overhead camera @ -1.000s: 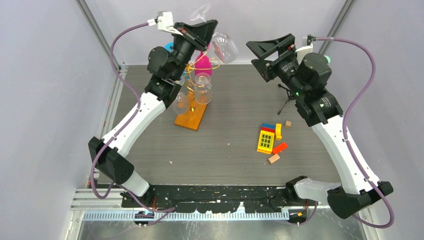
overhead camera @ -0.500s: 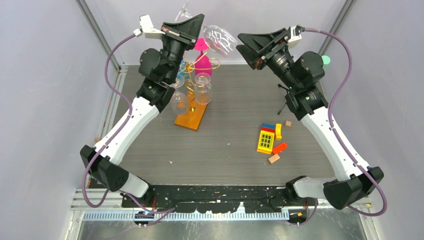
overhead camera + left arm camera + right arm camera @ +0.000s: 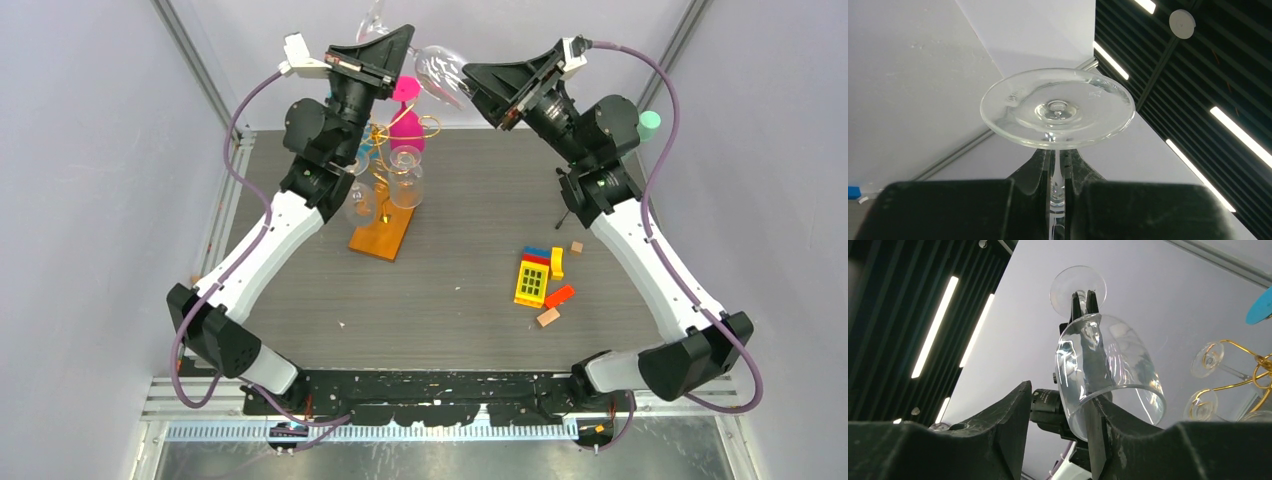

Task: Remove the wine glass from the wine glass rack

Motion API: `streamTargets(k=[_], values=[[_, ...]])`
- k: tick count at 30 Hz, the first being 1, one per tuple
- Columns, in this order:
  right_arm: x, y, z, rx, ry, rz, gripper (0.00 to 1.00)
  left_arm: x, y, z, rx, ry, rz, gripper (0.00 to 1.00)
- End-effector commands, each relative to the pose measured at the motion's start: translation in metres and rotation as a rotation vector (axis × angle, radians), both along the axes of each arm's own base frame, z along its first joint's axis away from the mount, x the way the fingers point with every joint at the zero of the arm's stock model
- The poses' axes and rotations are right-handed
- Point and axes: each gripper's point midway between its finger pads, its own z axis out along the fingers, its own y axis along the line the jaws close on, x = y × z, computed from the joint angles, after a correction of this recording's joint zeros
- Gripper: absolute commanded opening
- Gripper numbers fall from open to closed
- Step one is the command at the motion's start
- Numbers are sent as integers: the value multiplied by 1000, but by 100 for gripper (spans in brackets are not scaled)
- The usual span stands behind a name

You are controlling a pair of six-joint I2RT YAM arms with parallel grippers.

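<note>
My left gripper is shut on the stem of a clear wine glass and holds it high above the table, tilted, clear of the rack. In the left wrist view the round foot stands just past my fingertips. The wine glass rack, gold wire on an orange wooden base, stands below with clear glasses and a pink one hanging on it. My right gripper is open at the bowl's mouth. In the right wrist view the bowl's rim overlaps one finger.
A small black tripod with a mint-green tip stands at the back right. Coloured toy bricks lie on the table's right side. The rack's gold wire and hanging glass feet show at the right of the right wrist view.
My right gripper has swung left and up until it meets the bowl of the held glass. My left gripper has raised the glass a little higher.
</note>
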Motion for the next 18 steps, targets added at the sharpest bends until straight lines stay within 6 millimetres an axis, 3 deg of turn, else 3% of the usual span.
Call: streamTargets(k=[1,5,9,11,13,16,18], values=[[-25,0,37,45,-117,71,48,-21,1,28,-65,-114,-52,0],[-23,3,39,55,-124,87,36,-20,0,24,-54,-114,-52,0],[-18,3,37,22,-125,54,5,-22,2,23,-13,-128,-21,0],[-14,2,37,-1,-133,22,1,-26,4,24,17,-148,-2,5],[-10,0,37,-29,-140,-23,0,-31,3,25,56,-177,3,20],[-5,-4,40,-73,-167,-90,0,-44,-9,24,150,-237,-38,62],[1,-8,41,-92,-174,-143,0,-50,-20,17,228,-254,-87,80]])
